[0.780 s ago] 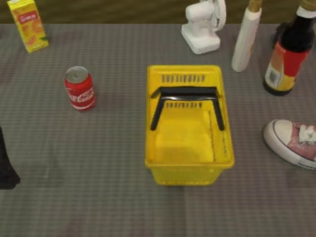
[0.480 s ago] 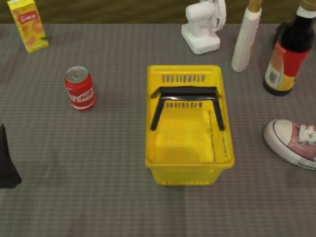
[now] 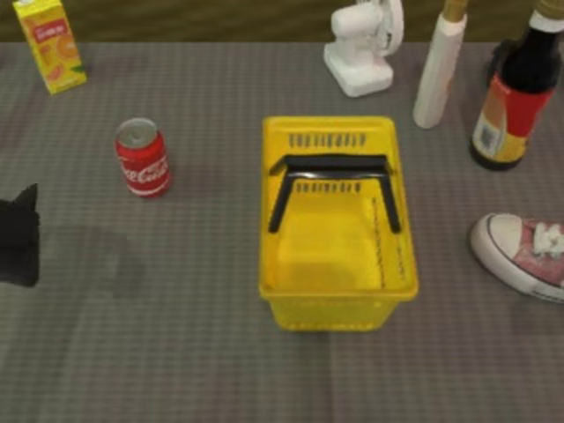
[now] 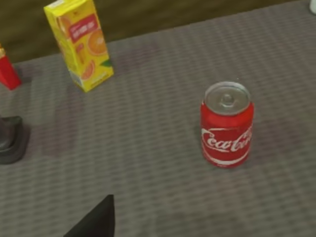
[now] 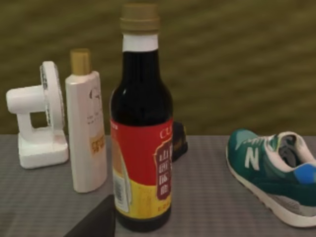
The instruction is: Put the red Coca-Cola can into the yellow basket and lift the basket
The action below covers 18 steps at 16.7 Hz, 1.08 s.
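Note:
The red Coca-Cola can [image 3: 143, 159] stands upright on the left part of the table, well apart from the yellow basket [image 3: 339, 126] in the middle. The basket's black handle [image 3: 330, 163] lies folded across its far half, and nothing is inside. My left gripper [image 3: 19, 236] shows at the table's left edge, nearer the front than the can and apart from it. In the left wrist view the can [image 4: 227, 126] stands ahead, and one dark finger [image 4: 101, 219] sits far to the side, open and empty. My right gripper is out of the top view; one finger [image 5: 98, 219] shows beside a dark bottle.
An orange juice carton [image 3: 51, 44] stands at the back left. A white fan [image 3: 361, 48], a white bottle [image 3: 438, 75] and a dark bottle with a red label [image 3: 515, 97] line the back right. A pink shoe [image 3: 524, 251] lies at the right edge.
My left gripper has moved from the lower left edge farther back and inward, toward the can, and its shadow now spreads on the table. Can and basket have not moved.

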{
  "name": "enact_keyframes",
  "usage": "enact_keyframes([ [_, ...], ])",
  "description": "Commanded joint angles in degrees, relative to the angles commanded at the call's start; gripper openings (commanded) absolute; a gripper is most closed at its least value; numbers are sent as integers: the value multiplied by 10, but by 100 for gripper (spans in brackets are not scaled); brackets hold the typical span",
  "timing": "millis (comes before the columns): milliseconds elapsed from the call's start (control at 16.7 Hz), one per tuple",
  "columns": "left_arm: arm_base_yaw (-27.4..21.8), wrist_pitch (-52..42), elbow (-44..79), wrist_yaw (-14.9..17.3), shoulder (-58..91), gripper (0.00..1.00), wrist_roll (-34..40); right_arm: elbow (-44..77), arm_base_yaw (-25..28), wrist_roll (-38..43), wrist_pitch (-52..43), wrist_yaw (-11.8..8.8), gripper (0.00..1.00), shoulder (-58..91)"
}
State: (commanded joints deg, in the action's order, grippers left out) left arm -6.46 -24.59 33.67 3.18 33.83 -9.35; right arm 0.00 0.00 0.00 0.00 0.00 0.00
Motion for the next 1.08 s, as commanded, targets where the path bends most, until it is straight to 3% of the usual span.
enact_keyframes([
  [660,-48,-392,626,-5,668,100,-161,0,0,0,0,0,100,0],
  [1080,-57,-549,953,-21,1015,100,-238,0,0,0,0,0,100,0],
])
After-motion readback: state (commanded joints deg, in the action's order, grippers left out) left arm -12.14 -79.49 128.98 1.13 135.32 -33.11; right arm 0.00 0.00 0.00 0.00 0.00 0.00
